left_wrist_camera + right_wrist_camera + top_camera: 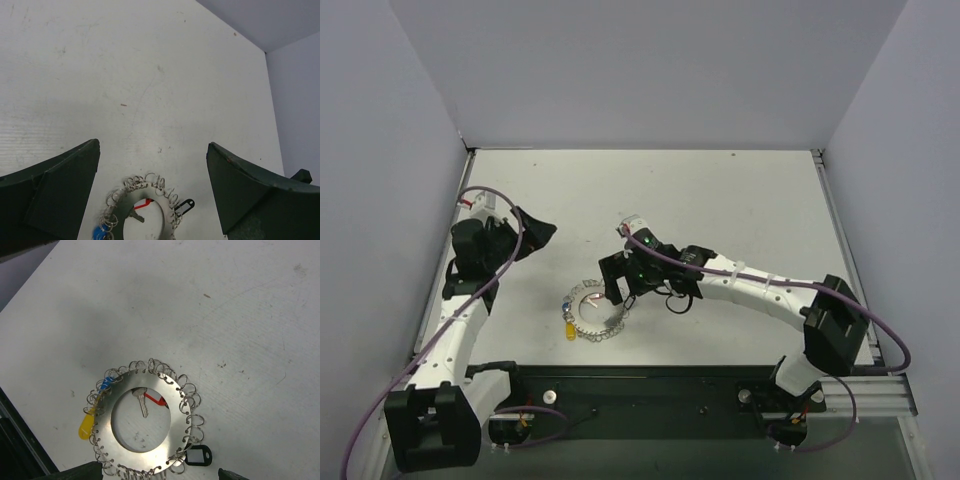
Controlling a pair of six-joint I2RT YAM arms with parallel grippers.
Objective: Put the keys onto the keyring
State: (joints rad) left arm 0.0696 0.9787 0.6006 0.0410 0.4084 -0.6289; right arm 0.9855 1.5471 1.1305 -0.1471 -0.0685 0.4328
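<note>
Looking down from the top camera, the ring (597,312) lies flat on the surface (720,200) near the front edge, with a yellow key (569,328) at its left rim. The right tool (617,288) hangs just over the ring's far-right side. The left tool (538,232) stands well apart, up and to the left, so nothing steadies the ring, and a sideways nudge would likely slide it

From the left wrist, that tool's fingers (60,192) are spread wide with nothing between them. The ring sits low in this view, a red key (145,202) inside its hole and a black clip (185,205) at its right fringe. Reaching in from here risks bumping the right arm over the same spot

From the right wrist, only the tips show at the bottom corners, far apart and empty. A silver key (141,404) and the red key lie in the hole; a blue key (105,385) and the yellow one sit among the left loops (192,400). Whether any is hooked on, I cannot tell. The keys are tiny and flat on the surface, so the closing tips could skid over one or flick it away. Walled in by the ring, the inner keys are hard to reach without pressing the metal, tipping it or snagging a loop
</note>
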